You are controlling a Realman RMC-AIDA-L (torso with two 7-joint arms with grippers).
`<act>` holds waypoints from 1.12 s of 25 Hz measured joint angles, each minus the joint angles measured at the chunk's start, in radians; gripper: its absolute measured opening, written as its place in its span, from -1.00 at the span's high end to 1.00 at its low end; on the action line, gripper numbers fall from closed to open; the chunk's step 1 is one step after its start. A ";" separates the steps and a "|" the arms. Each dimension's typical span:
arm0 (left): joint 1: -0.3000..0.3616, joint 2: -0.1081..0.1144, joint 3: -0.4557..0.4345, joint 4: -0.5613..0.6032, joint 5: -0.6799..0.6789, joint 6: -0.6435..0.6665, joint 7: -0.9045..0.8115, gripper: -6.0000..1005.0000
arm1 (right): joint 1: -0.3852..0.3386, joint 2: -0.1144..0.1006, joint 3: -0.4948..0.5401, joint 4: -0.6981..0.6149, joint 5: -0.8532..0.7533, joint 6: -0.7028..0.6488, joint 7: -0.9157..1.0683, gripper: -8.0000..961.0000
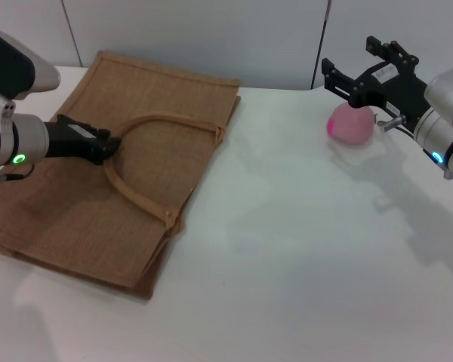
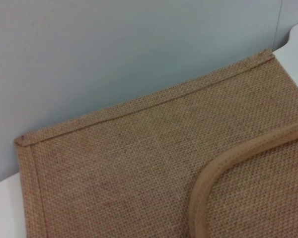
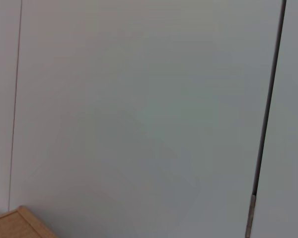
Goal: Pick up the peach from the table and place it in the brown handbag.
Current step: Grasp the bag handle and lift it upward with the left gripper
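Observation:
The pink peach [image 1: 351, 124] rests on the white table [image 1: 302, 249] at the far right. My right gripper [image 1: 351, 69] hovers open just above and behind it, fingers pointing left, not touching the fruit. The brown handbag [image 1: 147, 113] lies flat on the left side of the table, its looped handle [image 1: 162, 118] spread on top. My left gripper [image 1: 106, 145] lies low on the bag and is part open at the handle's left end. The left wrist view shows the woven bag [image 2: 129, 168] and a curve of the handle [image 2: 216, 171]. A corner of the bag [image 3: 15, 225] shows in the right wrist view.
A pale wall [image 1: 211, 30] with panel seams runs close behind the table's far edge. A wide stretch of white tabletop lies between the bag and the peach, and in front of both.

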 joint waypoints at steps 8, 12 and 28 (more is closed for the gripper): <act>-0.002 0.000 0.001 -0.028 0.002 0.037 0.000 0.48 | 0.002 0.000 0.000 -0.001 0.000 0.000 0.000 -0.80; -0.002 -0.001 0.001 -0.029 0.002 0.038 0.000 0.41 | 0.002 0.000 0.000 -0.001 0.000 0.000 0.000 -0.80; -0.002 -0.003 0.063 -0.041 0.015 0.108 -0.056 0.59 | 0.003 0.000 0.000 -0.002 0.000 0.000 0.000 -0.80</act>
